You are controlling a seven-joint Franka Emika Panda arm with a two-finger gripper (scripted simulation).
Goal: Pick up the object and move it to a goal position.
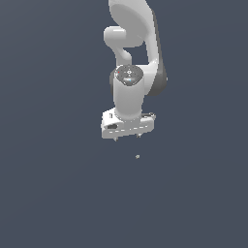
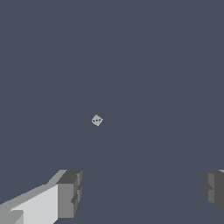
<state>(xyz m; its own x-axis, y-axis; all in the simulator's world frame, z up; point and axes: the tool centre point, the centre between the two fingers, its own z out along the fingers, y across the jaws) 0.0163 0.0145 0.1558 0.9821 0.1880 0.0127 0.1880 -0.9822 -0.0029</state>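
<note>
So the white arm hangs down into the middle of the exterior view with its gripper (image 1: pixel 127 137) pointed at the floor, and the object (image 1: pixel 137 156) is this tiny pale speck sitting on the flat dark grey floor (image 1: pixel 53 193) below it. Honestly it's barely a few pixels there. The wrist view is way better: the object (image 2: pixel 97 120) shows up as a small beige chip, kind of diamond-shaped, with a few dark dots across its face.

The gripper is apart and holding nothing. In the wrist view you can see the two grey fingertips (image 2: pixel 70 192) spread wide with bare floor between them, and the speck is out ahead of them, not in the gap. Nothing is touching it.

The bit that matters for the next move: the speck isn't straight under the fingers. In the exterior view it lies lower and a little toward the exterior view's right of the fingertips, with clear space in between, so my read is the hand needs a small sideways shift that way plus a drop before closing does anything.

I can't make out a long axis on something this small, it looks about as wide as it is tall, so finger angle probably isn't a big deal. No goal marker shows in either view, so can't say where it's headed.
</note>
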